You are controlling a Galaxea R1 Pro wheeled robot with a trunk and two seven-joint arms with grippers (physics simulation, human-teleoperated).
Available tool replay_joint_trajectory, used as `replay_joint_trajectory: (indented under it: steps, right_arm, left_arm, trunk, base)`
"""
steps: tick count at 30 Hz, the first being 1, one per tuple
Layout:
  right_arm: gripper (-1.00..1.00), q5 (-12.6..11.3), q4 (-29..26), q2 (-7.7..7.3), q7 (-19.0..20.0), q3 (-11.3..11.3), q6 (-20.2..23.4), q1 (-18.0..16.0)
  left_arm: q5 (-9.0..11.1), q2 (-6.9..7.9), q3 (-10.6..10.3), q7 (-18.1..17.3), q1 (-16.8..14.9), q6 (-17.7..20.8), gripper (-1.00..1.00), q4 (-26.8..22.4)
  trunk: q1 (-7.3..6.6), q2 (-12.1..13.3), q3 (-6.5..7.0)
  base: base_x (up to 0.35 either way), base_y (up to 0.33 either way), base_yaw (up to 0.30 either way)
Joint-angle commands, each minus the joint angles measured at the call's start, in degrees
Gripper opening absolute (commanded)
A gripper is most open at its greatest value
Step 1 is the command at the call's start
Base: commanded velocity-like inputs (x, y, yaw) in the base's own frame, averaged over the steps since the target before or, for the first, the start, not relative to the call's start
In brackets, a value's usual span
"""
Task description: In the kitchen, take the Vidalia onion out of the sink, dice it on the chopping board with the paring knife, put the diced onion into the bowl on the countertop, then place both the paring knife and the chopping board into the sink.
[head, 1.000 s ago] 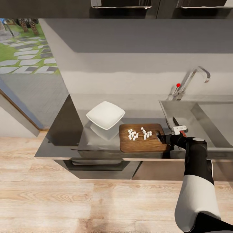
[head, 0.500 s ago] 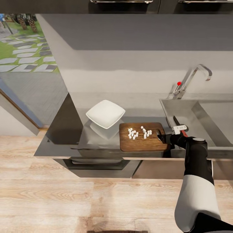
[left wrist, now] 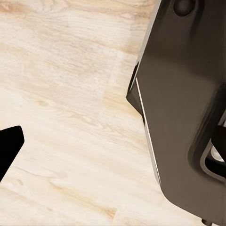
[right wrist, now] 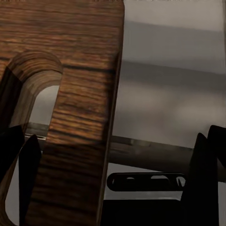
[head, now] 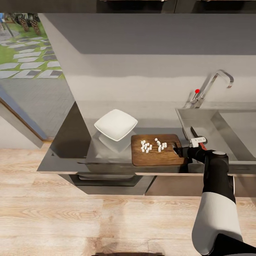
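many white onion cubes (head: 153,145) on chopping board (head: 156,159) — right gripper (head: 176,150) alongside

chopping board (head: 156,158): dark brown, visible grain
diced onion (head: 153,145): white
bowl (head: 115,125): white
bench (head: 71,142): grey
floor (head: 89,220): pale wood

Uneven light, dim in the right wrist view; the glossy countertop (head: 106,149) mirrors the bowl (head: 115,125); wrist views look blurred.

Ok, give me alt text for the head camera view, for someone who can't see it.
The right claw sits at the handle end of a dark wooden chopping board carrying white diced onion on a grey countertop. An empty white bowl stands beside the board's far left corner; the sink and paring knife lie right.
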Motion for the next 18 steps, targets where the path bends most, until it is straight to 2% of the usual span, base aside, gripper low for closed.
replay_joint_trajectory:
  steps: [1,18]
  right_arm:
    - [1.0,0.8,0.8,0.06,0.4,-0.2,0.3,-0.1]
    - [1.0,0.8,0.8,0.02,0.4,-0.2,0.3,-0.1]
  left_arm:
    - [0.1,0.04,-0.5,0.6,0.0,-0.1,1.0,-0.1]
    - [0.1,0.03,-0.5,0.6,0.0,-0.1,1.0,-0.1]
  trunk:
    - [0.05,-0.1,-0.09]
    - [0.05,-0.1,-0.09]
  base:
    - [0.0,0.0,0.0]
    - [0.0,0.0,0.0]
